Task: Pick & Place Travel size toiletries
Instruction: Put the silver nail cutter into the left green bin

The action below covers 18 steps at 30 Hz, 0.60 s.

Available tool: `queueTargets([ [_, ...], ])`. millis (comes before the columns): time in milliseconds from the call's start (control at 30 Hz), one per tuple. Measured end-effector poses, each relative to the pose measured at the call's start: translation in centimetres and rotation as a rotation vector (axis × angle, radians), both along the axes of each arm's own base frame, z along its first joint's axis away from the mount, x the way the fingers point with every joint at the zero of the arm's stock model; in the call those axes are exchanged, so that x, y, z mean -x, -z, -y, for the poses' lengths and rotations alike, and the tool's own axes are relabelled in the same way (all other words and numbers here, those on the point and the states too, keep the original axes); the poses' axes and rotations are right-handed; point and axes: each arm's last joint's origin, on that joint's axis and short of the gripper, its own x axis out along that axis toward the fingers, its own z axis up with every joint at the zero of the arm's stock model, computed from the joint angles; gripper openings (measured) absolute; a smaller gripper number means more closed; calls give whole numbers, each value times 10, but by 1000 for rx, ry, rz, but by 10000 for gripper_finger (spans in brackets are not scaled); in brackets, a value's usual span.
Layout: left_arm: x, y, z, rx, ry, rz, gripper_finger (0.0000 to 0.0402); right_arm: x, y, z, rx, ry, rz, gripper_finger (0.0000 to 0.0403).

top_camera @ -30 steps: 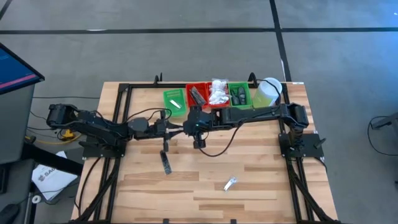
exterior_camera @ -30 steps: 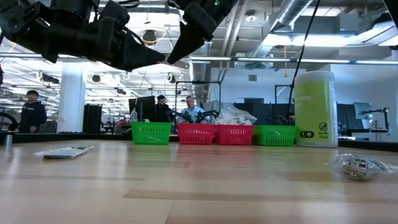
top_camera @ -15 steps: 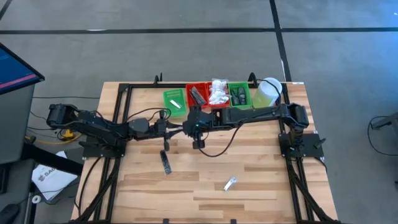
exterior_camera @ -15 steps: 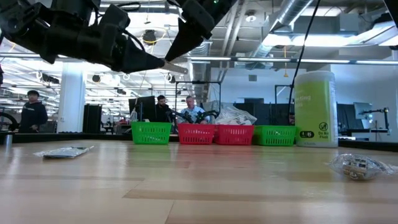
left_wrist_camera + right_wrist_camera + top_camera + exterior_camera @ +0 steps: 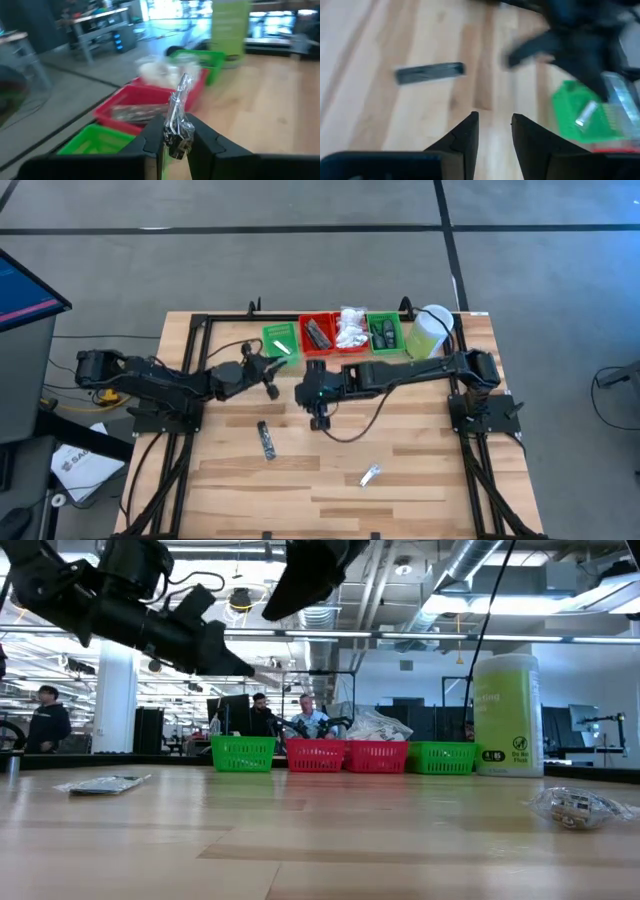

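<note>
The left hand (image 5: 172, 137) grips a small silver tube (image 5: 176, 117) – crinkled and shiny, its flat end sticking up between the two dark fingers. In the high view this hand (image 5: 268, 380) hangs just in front of the left green tray (image 5: 279, 340), a ribbed plastic basket that already holds one pale silver tube (image 5: 284, 347).

Right of that tray stand two red trays (image 5: 333, 333) and another green one (image 5: 385, 332), in one row; the red ones hold black narrow pieces (image 5: 318, 333) and soft white packets (image 5: 352, 327).

The right hand (image 5: 494, 131) hovers empty over bare pale wood, its fingers parted a little, in front of the red trays.

On the wooden desk (image 5: 420, 470) lie a flat black narrow piece (image 5: 265, 440) – well in front of the left green tray – and a crumpled silver tube (image 5: 370, 475) farther right.
</note>
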Motion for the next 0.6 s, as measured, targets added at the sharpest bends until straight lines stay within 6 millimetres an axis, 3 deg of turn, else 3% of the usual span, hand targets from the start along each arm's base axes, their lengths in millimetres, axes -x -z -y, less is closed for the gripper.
queueTargets([
  [300,11,11,-37,96,-140,-40,45,7,1,-41,-35,-57,-13,107],
  [600,13,31,-54,165,-180,-106,49,22,15,-48,-90,32,-177,107],
])
